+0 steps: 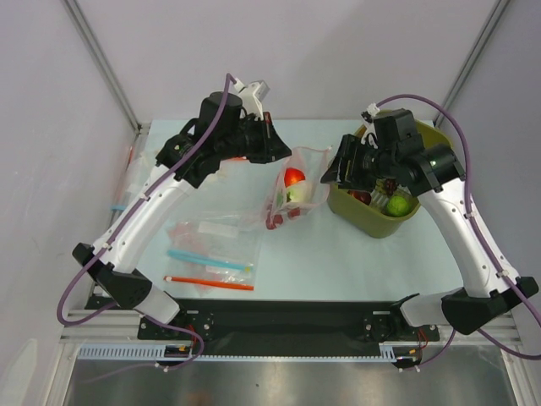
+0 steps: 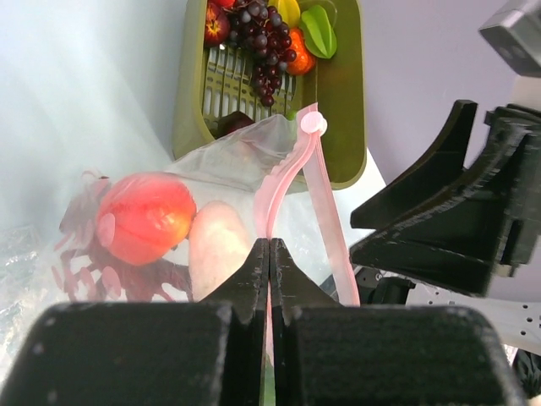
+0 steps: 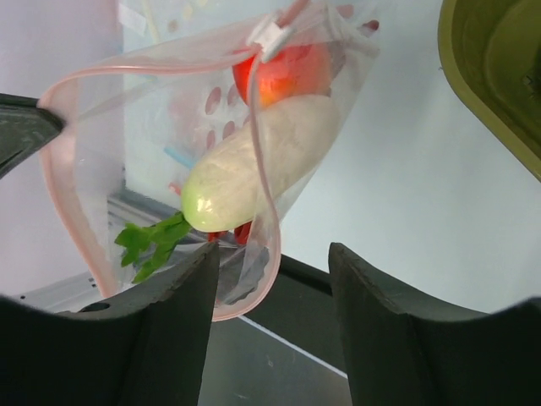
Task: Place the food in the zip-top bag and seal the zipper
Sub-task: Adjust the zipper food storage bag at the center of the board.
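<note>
The pale table carries everything, with the left arm and right arm curving in from its near edge towards the middle. At the right stands an olive basket holding grapes and other toy fruit. The right end effector hovers at its left rim, its fingers apart and part of the bag between them. Just left of the basket, between the two arms, is the bag, clear and crinkled. Its mouth is raised towards the left end effector, and its lower end reaches down towards the table. Two flat bags lie nearer the left arm's base, one with a blue strip and one with an orange strip. Inside the raised bag are the lobster at the low end, the radish with its green top pointing down, and the tomato above it. The left end effector's fingers are pressed together on the zipper. Beyond them the pink strip splits into two lines, so the mouth gapes in a loop. A small pale slider sits at the strip's far end, close to the basket.
</note>
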Available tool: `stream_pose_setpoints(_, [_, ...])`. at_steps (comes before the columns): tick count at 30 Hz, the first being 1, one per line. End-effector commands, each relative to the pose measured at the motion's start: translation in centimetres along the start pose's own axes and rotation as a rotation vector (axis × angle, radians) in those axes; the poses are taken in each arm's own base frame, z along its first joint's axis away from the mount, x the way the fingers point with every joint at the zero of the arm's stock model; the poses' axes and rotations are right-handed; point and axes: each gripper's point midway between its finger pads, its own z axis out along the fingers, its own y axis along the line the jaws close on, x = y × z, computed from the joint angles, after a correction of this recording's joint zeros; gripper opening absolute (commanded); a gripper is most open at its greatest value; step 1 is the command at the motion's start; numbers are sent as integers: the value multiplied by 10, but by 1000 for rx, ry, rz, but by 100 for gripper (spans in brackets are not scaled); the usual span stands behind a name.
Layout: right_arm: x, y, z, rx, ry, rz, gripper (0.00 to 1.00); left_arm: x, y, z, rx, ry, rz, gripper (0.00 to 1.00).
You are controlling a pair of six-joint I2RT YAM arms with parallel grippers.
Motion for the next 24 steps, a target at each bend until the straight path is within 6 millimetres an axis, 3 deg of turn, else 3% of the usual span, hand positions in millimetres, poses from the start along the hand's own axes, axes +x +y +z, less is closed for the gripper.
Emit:
stream_pose_setpoints(1, [1, -5, 5, 17, -5, -11, 58, -26, -21, -16, 50, -84, 26, 0])
stream_pose_setpoints(6, [2, -1, 18, -8, 19, -12, 47, -25, -21, -16, 47, -79, 28, 0])
stream_pose_setpoints(7, [0, 1, 20, -18, 19, -15, 42, -24, -20, -16, 46, -76, 27, 1])
stream_pose_setpoints(8, [-2, 5, 19, -32, 19, -18, 29, -23, -20, -16, 44, -72, 23, 0])
stream_pose_setpoints(13, [-15, 17, 18, -53, 2, -43, 0, -17, -17, -14, 37, -49, 25, 0])
stream_pose_setpoints(19, [-30, 29, 13, -81, -45, -49, 0, -4, -10, -9, 22, 9, 42, 2])
stream_pose_setpoints(22, [-31, 31, 18, -91, -36, -37, 0, 6, -5, -7, 11, 59, 52, 32])
stream_pose_setpoints(23, [-31, 31, 19, -92, -35, -31, 0, 8, -4, -7, 8, 69, 63, 47])
stream_pose_setpoints(24, [-32, 33, 20, -101, -39, -31, 0, 13, 0, -6, -2, 93, 64, 52])
